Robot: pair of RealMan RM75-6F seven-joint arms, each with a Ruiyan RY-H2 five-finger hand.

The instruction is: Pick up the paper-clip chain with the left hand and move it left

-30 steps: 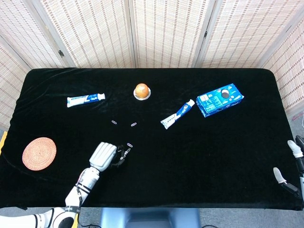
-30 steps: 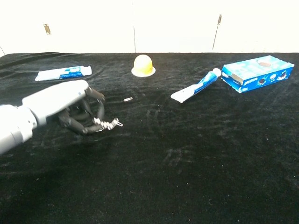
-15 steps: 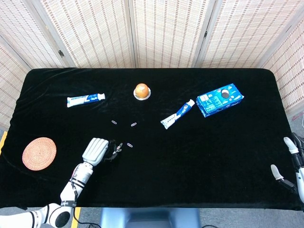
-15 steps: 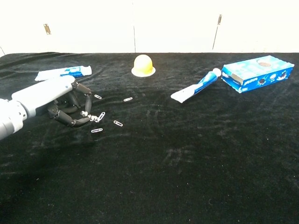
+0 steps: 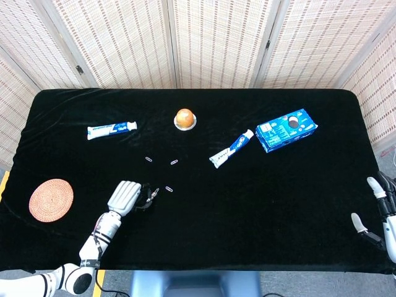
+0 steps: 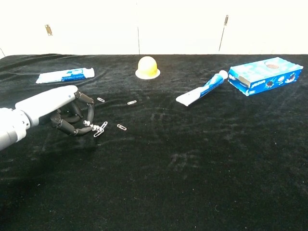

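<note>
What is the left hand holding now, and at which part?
The left hand pinches the paper-clip chain at its left end, between fingertips; the rest trails right. The right hand holds nothing.

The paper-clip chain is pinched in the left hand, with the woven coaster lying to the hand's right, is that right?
Not quite. The left hand does pinch the paper-clip chain, but the head view shows the woven coaster lying to that hand's left, near the table's left edge.

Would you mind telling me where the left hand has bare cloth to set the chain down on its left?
Bare cloth lies between the left hand and the woven coaster, below the toothpaste tube. Loose paper clips crowd its right.
</note>
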